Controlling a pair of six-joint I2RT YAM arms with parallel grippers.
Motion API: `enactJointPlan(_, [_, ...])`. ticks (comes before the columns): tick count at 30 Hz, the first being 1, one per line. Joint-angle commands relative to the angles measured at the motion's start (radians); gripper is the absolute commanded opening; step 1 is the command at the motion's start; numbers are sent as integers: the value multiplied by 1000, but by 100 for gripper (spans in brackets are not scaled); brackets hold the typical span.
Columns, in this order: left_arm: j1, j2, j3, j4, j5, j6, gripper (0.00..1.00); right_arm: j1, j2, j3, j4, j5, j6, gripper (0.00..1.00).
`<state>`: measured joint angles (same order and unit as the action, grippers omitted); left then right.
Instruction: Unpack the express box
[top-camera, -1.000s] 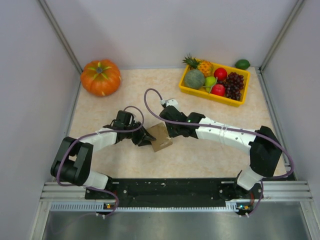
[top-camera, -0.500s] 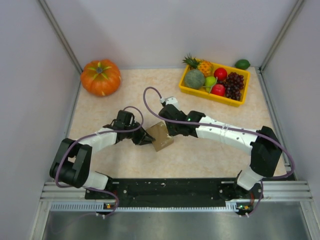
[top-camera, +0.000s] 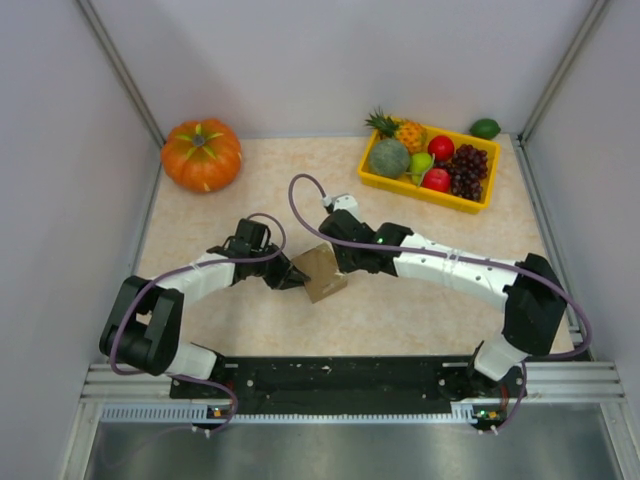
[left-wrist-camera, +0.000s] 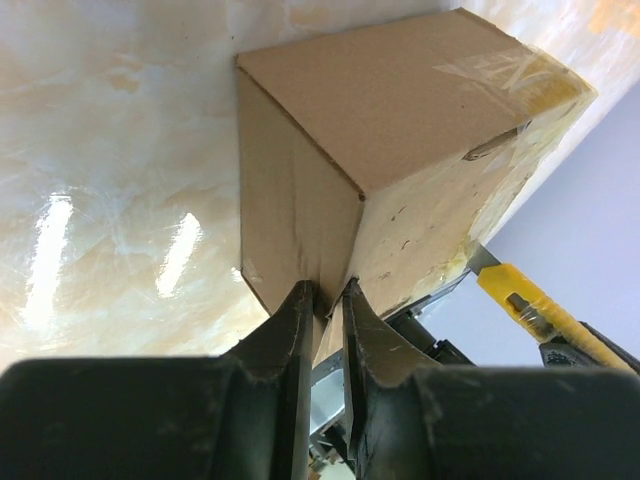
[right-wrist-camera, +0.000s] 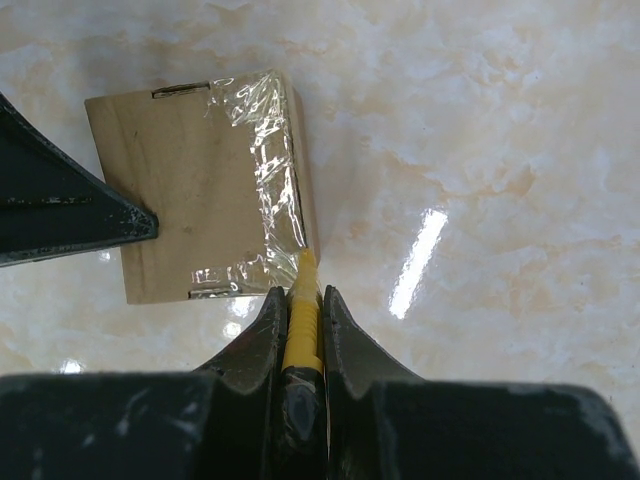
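While the express box (top-camera: 320, 272) sits mid-tabletop (top-camera: 420, 320), the left jaws clench its corner from nine o'clock, the right jaws grasping a yellow knife (right-wrist-camera: 302, 310) at its taped edge, two o'clock.

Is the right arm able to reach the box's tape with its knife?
Probably yes: the knife in the right gripper points at the tape on the express box, nothing between; the left gripper pinches another edge.

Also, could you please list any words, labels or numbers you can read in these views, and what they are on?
None: no readable text in any view. The express box is plain cardboard, its clear tape is unprinted, and the yellow knife shows no legible marking.
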<state>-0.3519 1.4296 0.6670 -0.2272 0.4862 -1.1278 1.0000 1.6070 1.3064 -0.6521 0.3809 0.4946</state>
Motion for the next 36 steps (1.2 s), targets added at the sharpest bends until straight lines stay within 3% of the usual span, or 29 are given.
enactJointPlan(1, [-1, 22, 16, -54, -166, -55, 5, 26, -73, -30, 0, 7, 33, 0])
enactJointPlan(12, [-2, 22, 3, -73, -201, -82, 2, 38, -47, -168, 28, -11, 76, 0])
enactJointPlan(29, [-19, 18, 118, -258, -385, 143, 4, -8, -170, -15, 29, 42, 67, 0])
enactJointPlan(36, [-48, 28, 175, -264, -370, 212, 10, -43, -180, 4, 31, 59, 81, 0])
